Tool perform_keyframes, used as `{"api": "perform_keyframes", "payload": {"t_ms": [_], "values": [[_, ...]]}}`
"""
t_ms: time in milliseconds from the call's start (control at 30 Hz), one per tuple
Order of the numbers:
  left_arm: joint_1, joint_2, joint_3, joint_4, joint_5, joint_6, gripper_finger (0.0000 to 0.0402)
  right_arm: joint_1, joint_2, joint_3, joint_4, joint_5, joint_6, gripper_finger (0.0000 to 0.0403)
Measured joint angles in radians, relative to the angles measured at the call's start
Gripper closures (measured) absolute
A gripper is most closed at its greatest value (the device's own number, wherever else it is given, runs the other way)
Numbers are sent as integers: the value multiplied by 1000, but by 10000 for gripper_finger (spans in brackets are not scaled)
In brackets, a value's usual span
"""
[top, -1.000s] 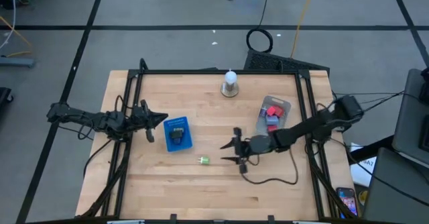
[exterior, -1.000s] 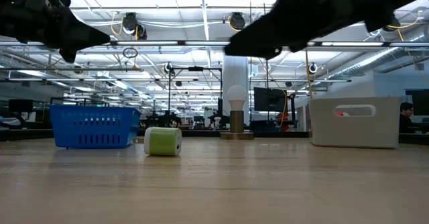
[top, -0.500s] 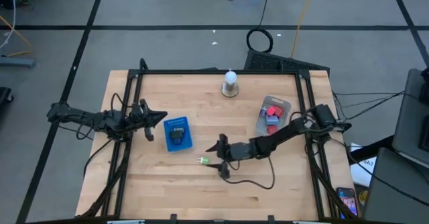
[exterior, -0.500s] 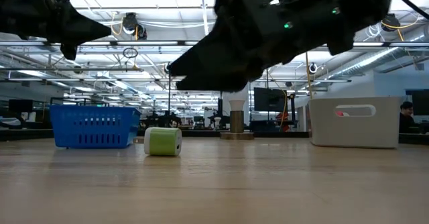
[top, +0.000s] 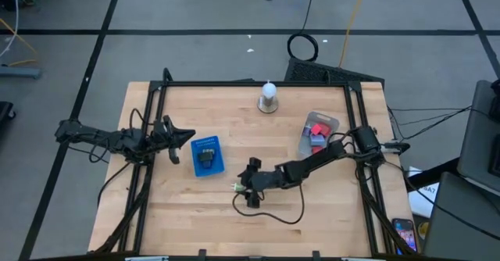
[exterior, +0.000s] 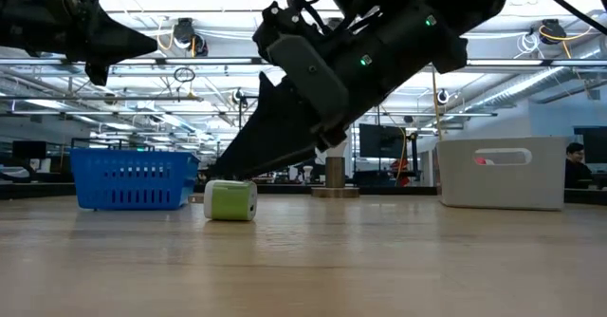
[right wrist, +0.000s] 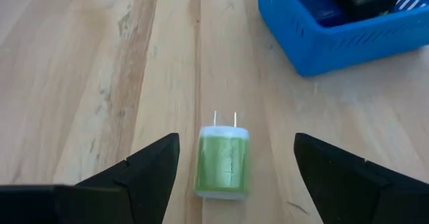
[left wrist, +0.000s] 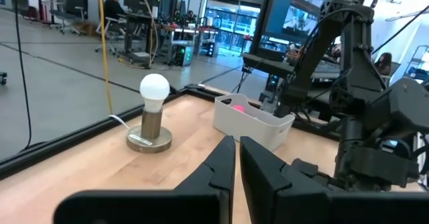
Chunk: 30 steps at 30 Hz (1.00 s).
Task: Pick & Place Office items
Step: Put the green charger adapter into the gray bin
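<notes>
While I line up on it, these are my notes:

Right gripper point(right wrist: 231, 167): fingers spread wide, one on each side of the green piece, not touching it; I have it low over the table's middle, toward the near edge.

Green piece point(top: 237, 187): lying on its side on bare wood, between the blue tray point(top: 218, 167) and the near edge, just in front of my fingers.

Long axis: runs along my approach line; two thin metal prongs point away from the wrist, toward the tray.

Handling: I judge it light, rigid and smooth, with rounded sides that could roll or squirt out. I would pinch the body across its middle and leave the prongs alone.

Left gripper point(left wrist: 236, 158): fingers pressed together, parked above the table's left part.

Other items: red and pink ones sit in the grey bin point(top: 329, 123) by the right edge.
</notes>
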Motion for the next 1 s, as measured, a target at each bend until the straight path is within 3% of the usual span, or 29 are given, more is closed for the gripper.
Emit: {"api": "perform_keyframes", "payload": {"t_ms": [167,700,833,1000], "values": [[0,0,0,0,1,-1,378,-2,0,0,1,-78,53,117],[0,0,0,-20,1,0,378,-24,43,0,27,-108,74,121],[0,0,0,-38,1,0,378,-24,45,-1,20,-118,53,148],[0,0,0,-47,1,-5,378,-28,44,-1,15,-146,54,220]]}}
